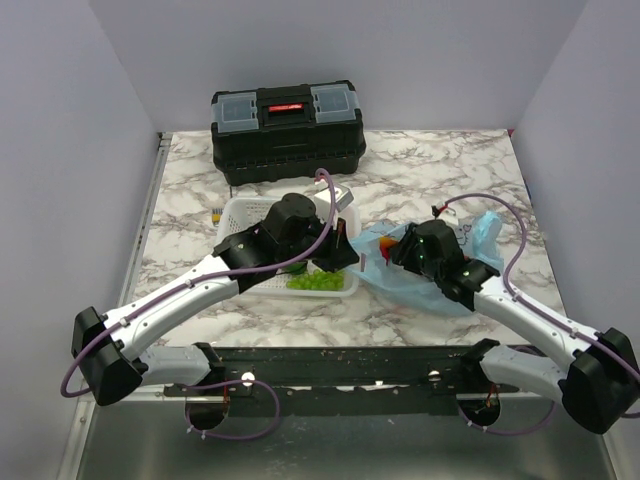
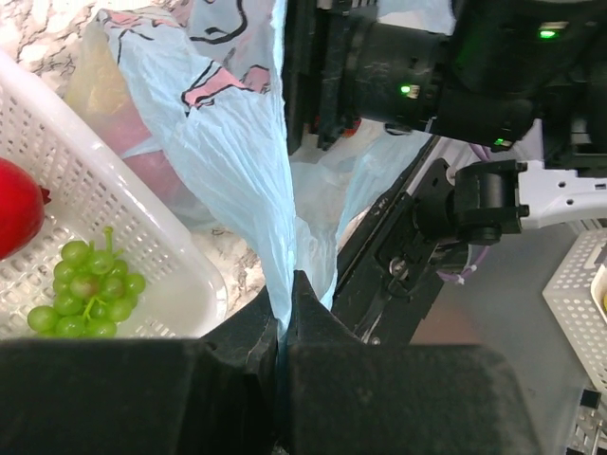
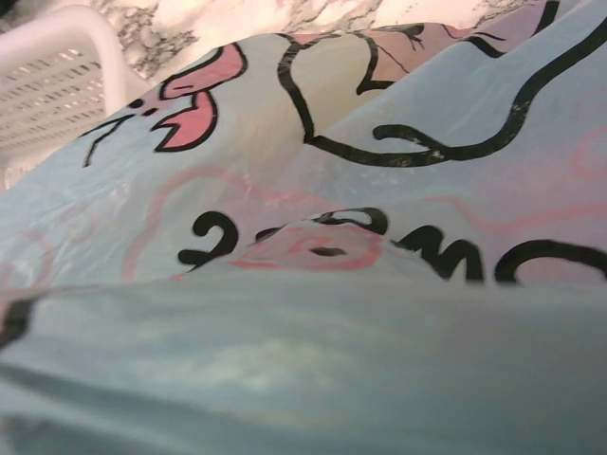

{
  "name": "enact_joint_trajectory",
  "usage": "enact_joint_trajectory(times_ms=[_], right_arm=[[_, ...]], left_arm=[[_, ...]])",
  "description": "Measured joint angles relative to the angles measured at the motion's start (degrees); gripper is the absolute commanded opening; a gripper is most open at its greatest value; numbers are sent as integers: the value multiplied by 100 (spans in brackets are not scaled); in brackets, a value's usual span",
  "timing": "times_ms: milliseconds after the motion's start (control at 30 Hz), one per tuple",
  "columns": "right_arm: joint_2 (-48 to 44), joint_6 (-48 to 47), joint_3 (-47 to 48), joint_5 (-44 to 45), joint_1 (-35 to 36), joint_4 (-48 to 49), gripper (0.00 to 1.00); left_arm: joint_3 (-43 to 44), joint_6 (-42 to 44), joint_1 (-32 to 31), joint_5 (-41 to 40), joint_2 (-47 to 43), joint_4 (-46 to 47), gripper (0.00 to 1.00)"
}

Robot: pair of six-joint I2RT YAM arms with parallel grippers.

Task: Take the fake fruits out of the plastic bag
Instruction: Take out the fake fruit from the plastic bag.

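I am working in a robot test cell, a lab bench and not a home. Plain pale walls (image 1: 330, 60) close the marble-print table (image 1: 440, 165) on three sides. Behind my left gripper (image 1: 350, 258), at the near edge, both arms are bolted on a black metal rail (image 1: 340, 365). Beyond the gripper, by the back wall, stands a black toolbox (image 1: 287, 135).

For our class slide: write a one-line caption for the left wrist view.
Left tool pinches the blue plastic bag beside a white basket holding green grapes.
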Motion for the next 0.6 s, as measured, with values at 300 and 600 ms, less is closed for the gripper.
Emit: enact_joint_trajectory(times_ms=[300,600], right_arm=[[702,-339,57,-199,-101,348,58],[1110,-885,74,-1296,-114,964,72]], left_arm=[[28,-2,-94,131,2,0,0],[120,-2,-188,173,26,-13,0]])
